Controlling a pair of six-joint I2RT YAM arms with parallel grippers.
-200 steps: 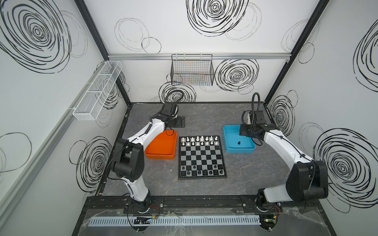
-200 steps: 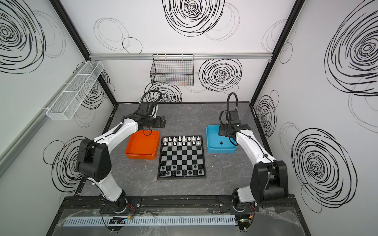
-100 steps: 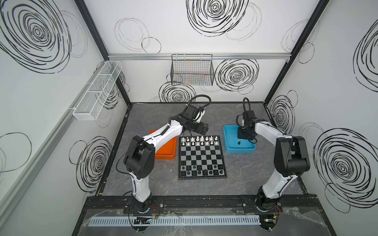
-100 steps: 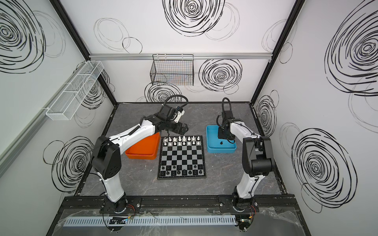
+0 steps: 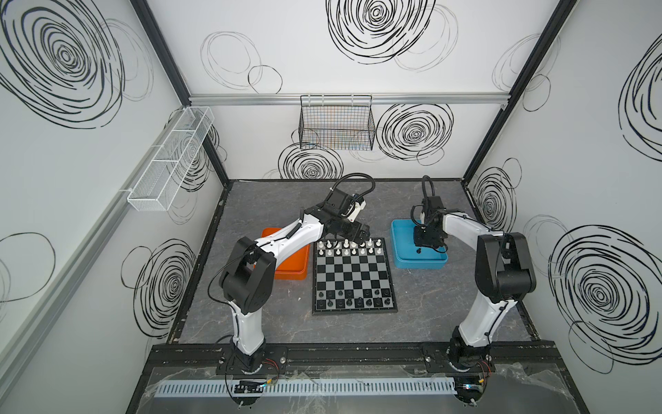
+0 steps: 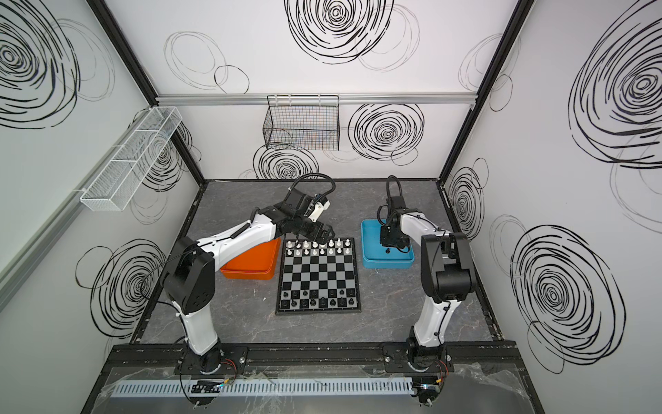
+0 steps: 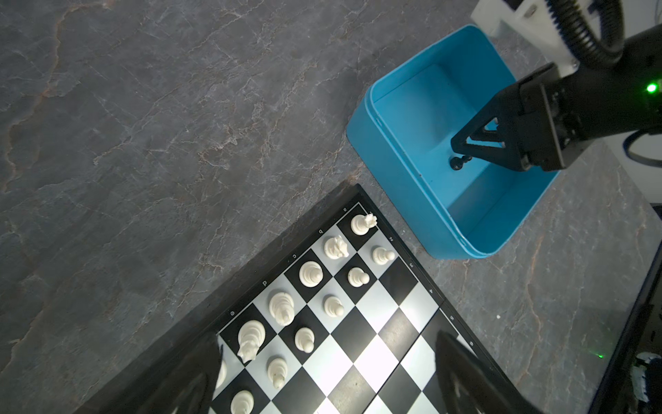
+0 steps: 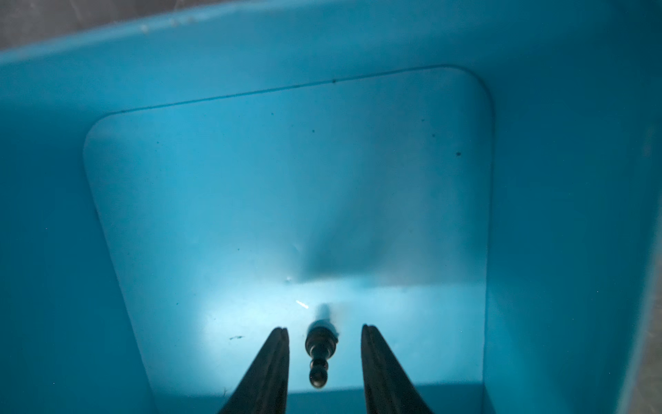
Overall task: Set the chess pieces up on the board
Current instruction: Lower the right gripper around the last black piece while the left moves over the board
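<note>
The board (image 5: pixel 353 276) (image 6: pixel 318 276) lies mid-table. White chess pieces (image 5: pixel 345 247) (image 7: pixel 310 274) fill its two far rows, and black ones (image 5: pixel 353 299) stand in its two near rows. My left gripper (image 5: pixel 358 234) (image 7: pixel 329 376) hovers open over the white rows, holding nothing. My right gripper (image 5: pixel 424 243) (image 8: pixel 324 329) reaches down into the blue tray (image 5: pixel 401 260) (image 8: pixel 53 215). Its fingers (image 8: pixel 276 358) stand on either side of a lone black pawn (image 8: pixel 320 353) (image 7: pixel 458 162) standing on the tray floor. A gap shows on both sides of the pawn.
An orange tray (image 5: pixel 292 272) sits left of the board, partly under the left arm. A black wire basket (image 5: pixel 336 123) hangs on the back wall. A white mesh shelf (image 5: pixel 172 157) hangs on the left wall. Both arm bases stand at the front rail.
The left arm has swung from over the orange tray to the board's far rows. The right gripper has sunk into the blue tray and its jaws have narrowed around the pawn.
</note>
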